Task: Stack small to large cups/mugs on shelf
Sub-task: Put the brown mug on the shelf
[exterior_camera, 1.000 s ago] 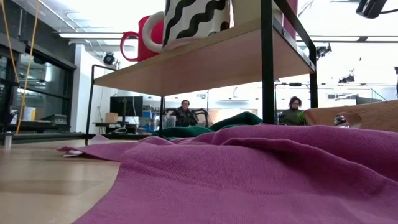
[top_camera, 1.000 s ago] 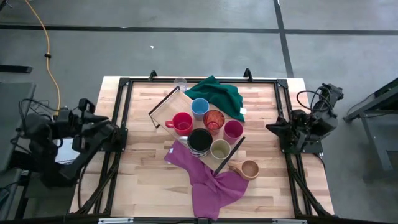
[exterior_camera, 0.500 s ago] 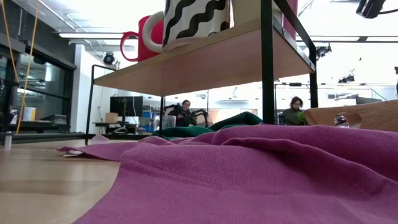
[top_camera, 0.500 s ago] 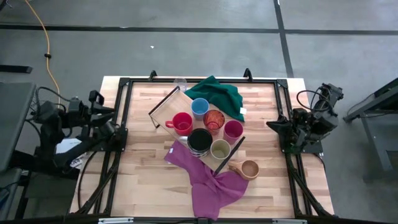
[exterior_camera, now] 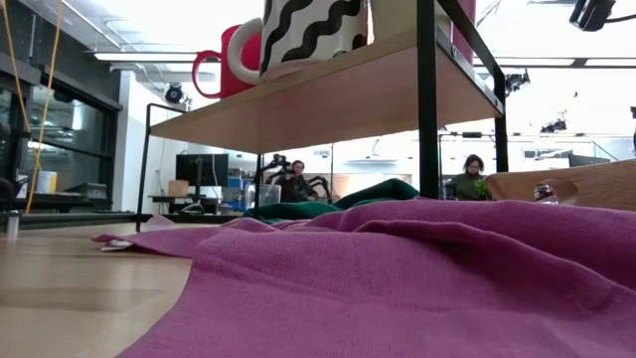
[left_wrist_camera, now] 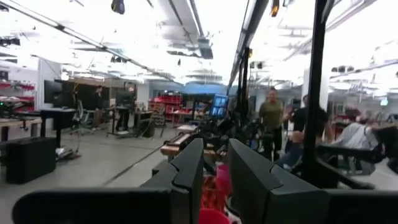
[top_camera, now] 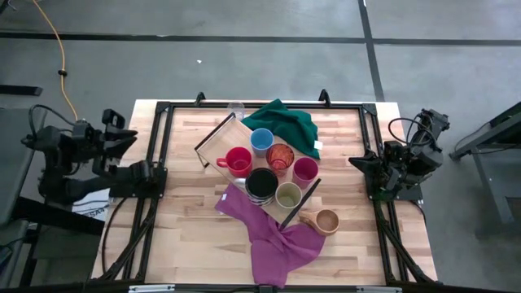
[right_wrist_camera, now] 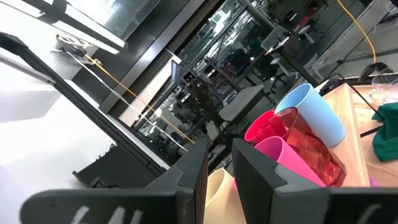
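In the high view the shelf (top_camera: 218, 138) lies slantwise in the middle of the table. Six cups stand on it: red (top_camera: 238, 160), blue (top_camera: 261, 140), orange patterned (top_camera: 280, 155), magenta (top_camera: 305, 169), black (top_camera: 261, 183) and olive-beige (top_camera: 289, 195). The tan cup (top_camera: 326, 220) rests on the tabletop near the shelf's near end. The clear glass (top_camera: 236, 109) stands by the far edge. My left gripper (top_camera: 122, 134) hangs beyond the table's left edge, its fingers (left_wrist_camera: 189, 168) nearly together. My right gripper (top_camera: 356, 165) waits at the right edge, its fingers close together too, facing the cups (right_wrist_camera: 311, 112).
A green cloth (top_camera: 286, 124) lies bunched at the shelf's far side. A purple cloth (top_camera: 275, 238) spreads from under the shelf toward the near edge and fills the low view (exterior_camera: 397, 278). Black frame rails (top_camera: 159, 146) run along the table's sides. People sit in the room beyond (exterior_camera: 469, 179).
My left arm has shifted a little at the table's left edge. Its gripper has moved a little toward the far side. In the low view the dark arm has come into sight far behind the shelf. The right arm and all the cups have stayed put.
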